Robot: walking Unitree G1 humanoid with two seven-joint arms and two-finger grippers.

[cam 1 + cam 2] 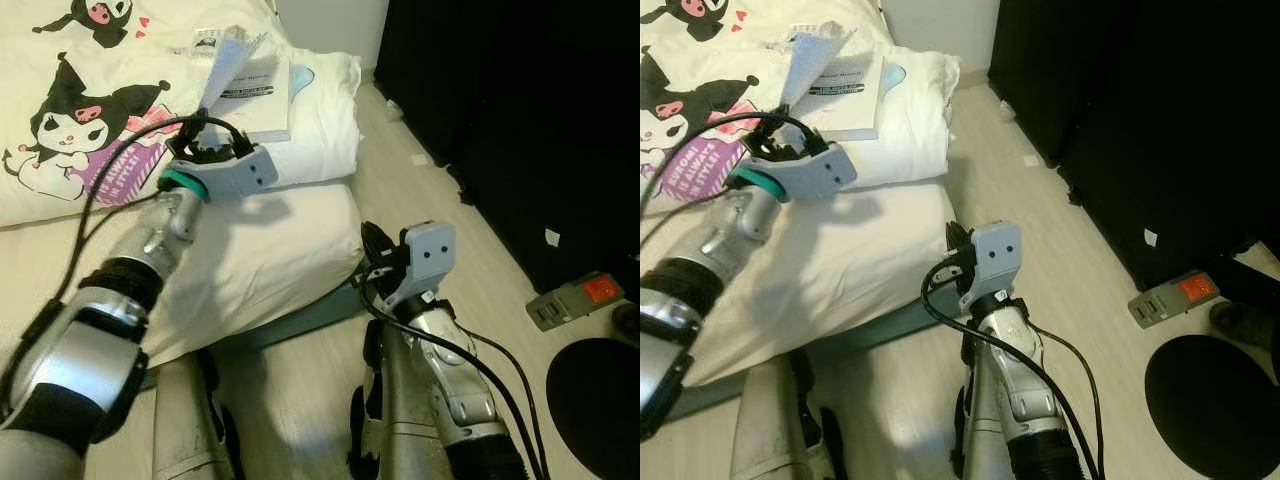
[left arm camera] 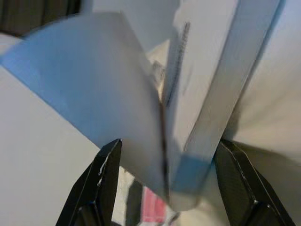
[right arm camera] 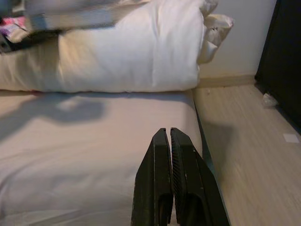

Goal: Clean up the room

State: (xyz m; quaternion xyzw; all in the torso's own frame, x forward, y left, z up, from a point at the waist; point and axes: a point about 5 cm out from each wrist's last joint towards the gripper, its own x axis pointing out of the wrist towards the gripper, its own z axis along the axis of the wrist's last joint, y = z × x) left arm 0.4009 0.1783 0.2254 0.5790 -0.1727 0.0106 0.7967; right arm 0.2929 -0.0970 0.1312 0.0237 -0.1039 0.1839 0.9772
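Reaching far-left over the bed (image 1: 250,270), left gripper (image 2: 164,183) is straddling the book (image 1: 255,85) on the white pillow (image 1: 325,120), fingers (image 2: 101,183) wide apart, nothing clamped. Right gripper (image 3: 169,165) is hovering pinched together, empty, near the mattress edge.

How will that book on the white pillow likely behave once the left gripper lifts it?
The book looks floppy: its cover already curls upward between the open jaws of the left gripper. It is probably light, being a paperback. Its pages may fan open or slip, since it rests loose on the soft pillow.
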